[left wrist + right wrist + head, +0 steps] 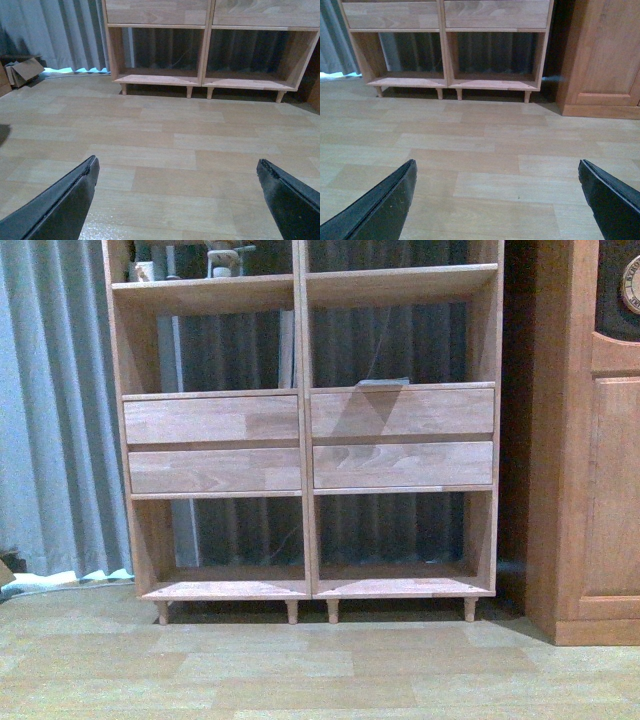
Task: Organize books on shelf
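Note:
The light-wood shelf (305, 440) stands straight ahead, with four drawer fronts and short peg legs. A flat teal-grey book (385, 382) lies in its right middle compartment, on top of the drawers. A thin pale upright strip that looks like a white book (287, 350) leans against the centre divider in the left middle compartment; its cover is not visible. My left gripper (177, 161) and right gripper (496, 162) are both open over bare floor, well short of the shelf (205, 80) (447, 82). Neither holds anything, and neither shows in the front view.
A darker panelled wooden cabinet (590, 490) (600, 55) stands close against the shelf's right side. Grey curtains (50, 410) hang behind and to the left. An open cardboard box (22, 70) sits on the floor at far left. Small objects (225, 258) stand on the upper left shelf.

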